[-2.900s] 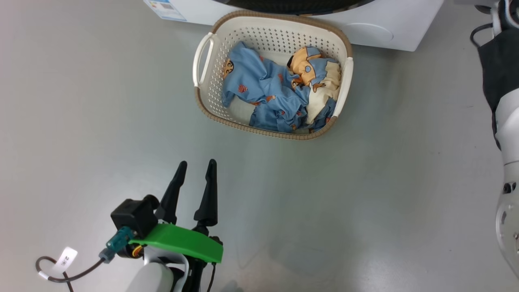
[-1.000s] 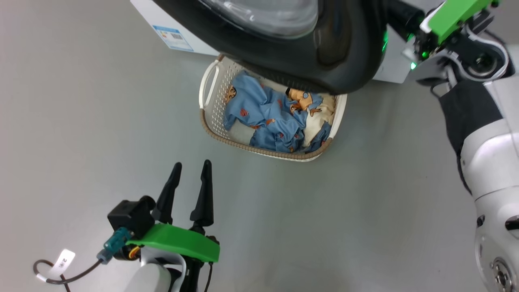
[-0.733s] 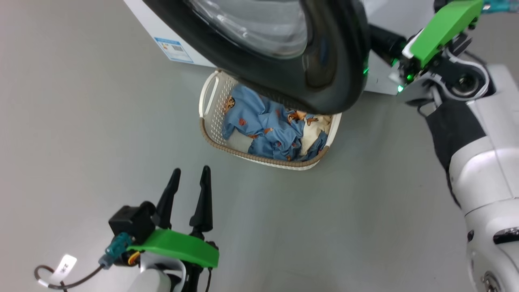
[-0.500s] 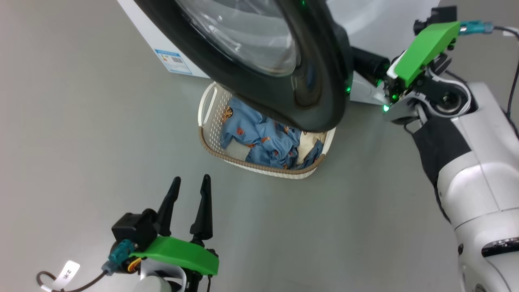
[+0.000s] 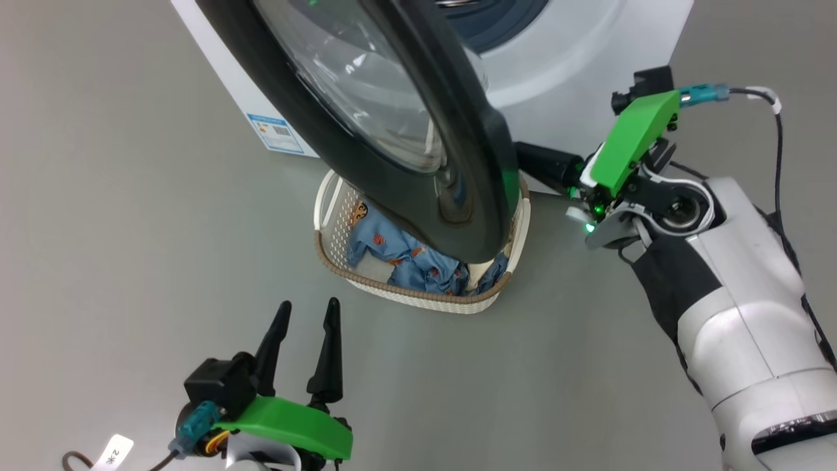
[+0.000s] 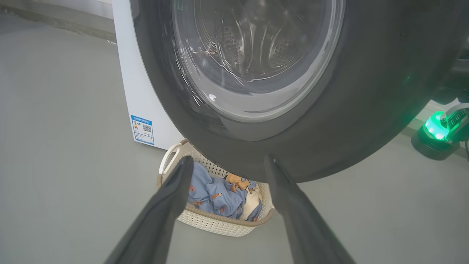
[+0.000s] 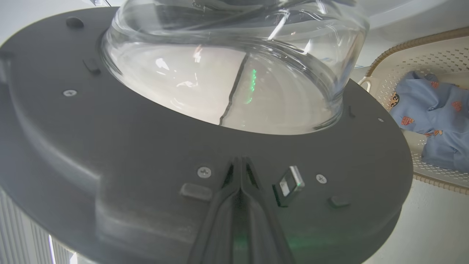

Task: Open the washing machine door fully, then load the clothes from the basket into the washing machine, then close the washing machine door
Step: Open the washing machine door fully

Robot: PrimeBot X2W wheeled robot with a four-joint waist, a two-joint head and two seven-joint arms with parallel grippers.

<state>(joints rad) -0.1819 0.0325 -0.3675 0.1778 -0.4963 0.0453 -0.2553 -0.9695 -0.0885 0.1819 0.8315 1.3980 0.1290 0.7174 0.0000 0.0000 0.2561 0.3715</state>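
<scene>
A: Where is the washing machine door (image 5: 392, 124)?

B: It stands partly open, swung out from the washing machine (image 5: 588, 59) and hanging above the basket (image 5: 418, 297). In the head view it covers the far half of the basket.

A: And the clothes (image 5: 409, 265)?

B: They lie inside the basket, blue and cream. The basket stands on the floor (image 5: 131, 261), just before the machine.

A: What about the right tool (image 7: 240, 163)?

B: Its two fingers are pressed together and hold nothing. The tips seem to touch the door's dark grey inner face, just beside a small metal latch (image 7: 289, 183).

A: And the left tool (image 5: 308, 303)?

B: Its fingers stand wide apart, empty, above the floor, not touching the basket.
</scene>
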